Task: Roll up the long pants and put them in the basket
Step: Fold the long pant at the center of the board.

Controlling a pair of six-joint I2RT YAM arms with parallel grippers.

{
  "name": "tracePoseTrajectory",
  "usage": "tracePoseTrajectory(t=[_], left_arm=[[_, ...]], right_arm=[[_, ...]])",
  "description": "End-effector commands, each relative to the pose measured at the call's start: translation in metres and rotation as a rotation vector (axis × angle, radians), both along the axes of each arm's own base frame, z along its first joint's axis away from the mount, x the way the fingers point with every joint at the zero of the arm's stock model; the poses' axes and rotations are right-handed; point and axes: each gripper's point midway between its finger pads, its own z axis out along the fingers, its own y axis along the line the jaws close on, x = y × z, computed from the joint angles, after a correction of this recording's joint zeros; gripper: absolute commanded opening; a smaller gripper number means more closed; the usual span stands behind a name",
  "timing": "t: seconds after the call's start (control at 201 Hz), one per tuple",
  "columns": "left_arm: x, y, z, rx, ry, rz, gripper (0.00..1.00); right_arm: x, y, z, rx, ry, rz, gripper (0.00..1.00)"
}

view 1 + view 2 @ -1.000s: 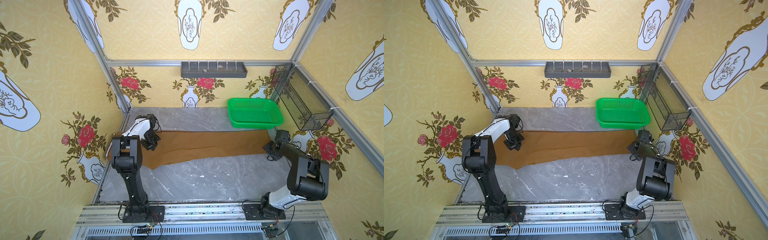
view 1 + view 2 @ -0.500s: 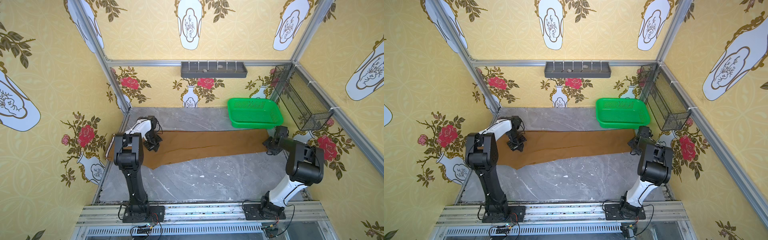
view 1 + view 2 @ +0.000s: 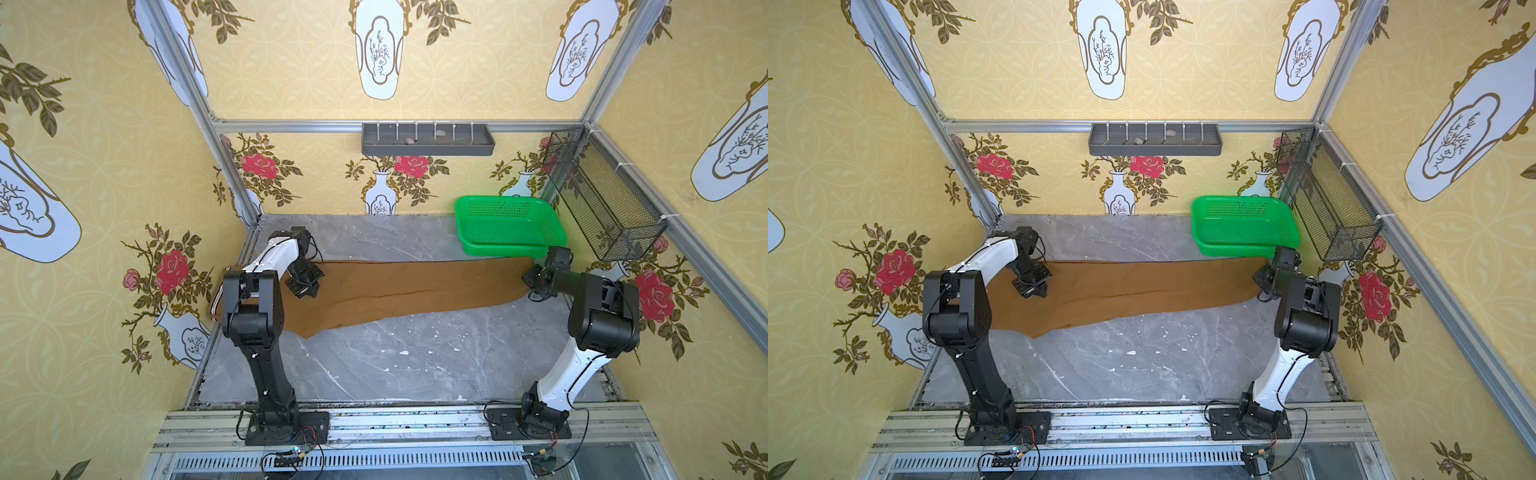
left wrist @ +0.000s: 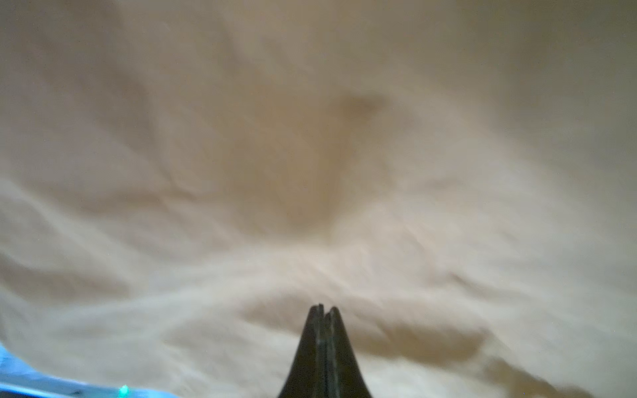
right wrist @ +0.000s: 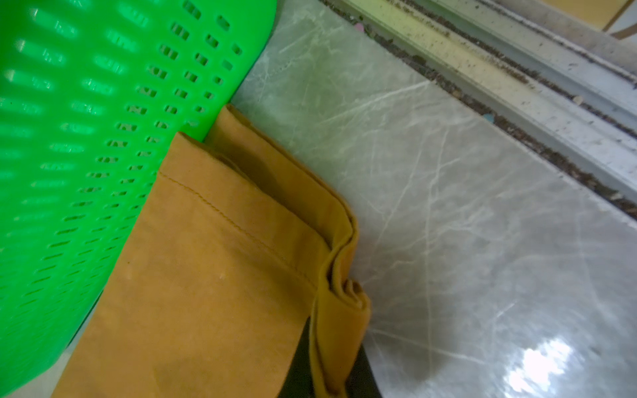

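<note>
The long pants (image 3: 415,286) (image 3: 1142,289) lie flat across the grey table as one ochre-brown band, waist end at the left and leg hems at the right. My left gripper (image 3: 309,291) (image 3: 1038,293) is shut, its tips close over the cloth near the waist end. In the left wrist view the fingertips (image 4: 324,306) meet with nothing between them, and blurred pants (image 4: 310,155) fill the frame. My right gripper (image 3: 530,276) (image 3: 1260,277) (image 5: 331,365) is shut on a bunched fold of the pants (image 5: 206,275) at the stitched leg hem.
A green slotted basket (image 3: 507,226) (image 3: 1241,224) (image 5: 69,138) stands at the back right, touching the hem end. A black wire basket (image 3: 602,195) hangs on the right wall, and a grey shelf (image 3: 428,139) on the back wall. Bare table (image 3: 395,357) lies in front.
My right gripper has closed on the leg hem at the pants' right end. The left gripper stayed shut and shifted slightly along the cloth.
</note>
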Motion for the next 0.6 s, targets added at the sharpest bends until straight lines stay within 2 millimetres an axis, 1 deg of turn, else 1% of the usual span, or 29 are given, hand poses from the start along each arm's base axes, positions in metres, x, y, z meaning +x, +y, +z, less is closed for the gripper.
tracePoseTrajectory(t=[0.0, 0.06, 0.129, 0.204, 0.244, 0.344, 0.383, 0.418, 0.428, 0.438, 0.503, 0.593], left_arm=[[0.012, -0.049, 0.020, -0.161, -0.079, -0.006, 0.00], [0.016, -0.079, 0.030, -0.190, -0.110, -0.053, 0.00], [0.019, -0.119, 0.040, -0.234, -0.132, -0.126, 0.00], [0.016, -0.152, 0.042, -0.264, -0.110, -0.191, 0.00], [0.013, -0.166, 0.041, -0.280, -0.094, -0.218, 0.00], [-0.001, -0.193, 0.032, -0.335, -0.039, -0.252, 0.00], [-0.009, -0.200, 0.028, -0.333, -0.011, -0.262, 0.00], [-0.012, -0.200, 0.026, -0.328, 0.005, -0.260, 0.00], [-0.019, -0.208, 0.025, -0.327, 0.012, -0.282, 0.00], [-0.021, -0.211, 0.024, -0.324, 0.016, -0.291, 0.00], [-0.031, -0.217, 0.018, -0.301, 0.044, -0.309, 0.00], [-0.037, -0.226, 0.008, -0.280, 0.062, -0.332, 0.00]], right_arm=[[-0.040, 0.017, -0.020, 0.055, 0.156, 0.013, 0.00], [-0.045, 0.018, -0.017, 0.042, 0.165, 0.008, 0.00], [-0.053, 0.021, -0.012, 0.022, 0.174, 0.003, 0.00], [-0.060, 0.026, -0.003, 0.011, 0.172, -0.001, 0.00], [-0.062, 0.030, 0.004, -0.005, 0.163, 0.005, 0.00], [-0.067, 0.034, 0.023, -0.042, 0.142, 0.009, 0.00], [-0.068, 0.034, 0.030, -0.048, 0.128, 0.010, 0.00], [-0.069, 0.031, 0.036, -0.059, 0.118, 0.005, 0.00], [-0.069, 0.030, 0.038, -0.063, 0.117, 0.003, 0.00], [-0.069, 0.029, 0.040, -0.068, 0.114, 0.000, 0.00], [-0.068, 0.022, 0.052, -0.096, 0.093, -0.012, 0.00], [-0.068, 0.012, 0.067, -0.119, 0.062, -0.034, 0.00]])
